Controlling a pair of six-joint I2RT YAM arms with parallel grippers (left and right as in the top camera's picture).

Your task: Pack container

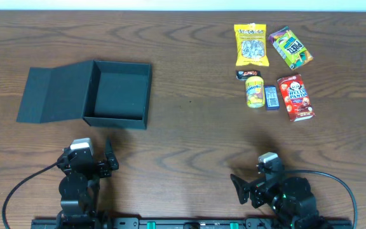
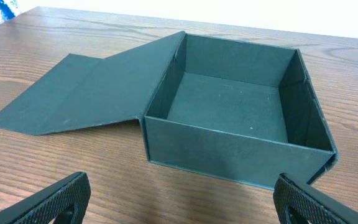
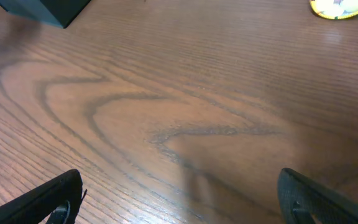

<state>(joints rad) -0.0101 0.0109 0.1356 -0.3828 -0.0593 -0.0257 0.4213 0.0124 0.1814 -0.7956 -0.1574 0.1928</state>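
Overhead, container: dark teal-black matte cardboard box [image 1: 114, 121] sits at the left of the table, flap lid [image 1: 54, 95] open flat, inside empty.
Overhead, surroundings: yellow snack bag [image 1: 251, 45], green pack [image 1: 290, 48], red carton [image 1: 295, 97] and yellow can [image 1: 254, 93] are clustered at the right, well apart from the box.
Left wrist, claw: left gripper [image 2: 180, 202] is spread and empty, facing the box's front wall.
Right wrist, claw: right gripper [image 3: 179, 199] is spread and empty over brown wooden table [image 3: 185, 118].
Risk: the snacks lie close together, so a grasp may knock neighbours. A nudge may slide the box.

In the right wrist view, the top edge leaves only a corner of the dark teal matte cardboard box [image 3: 42, 9] — and only a blurred sliver of the yellow round snack tub [image 3: 344, 7].
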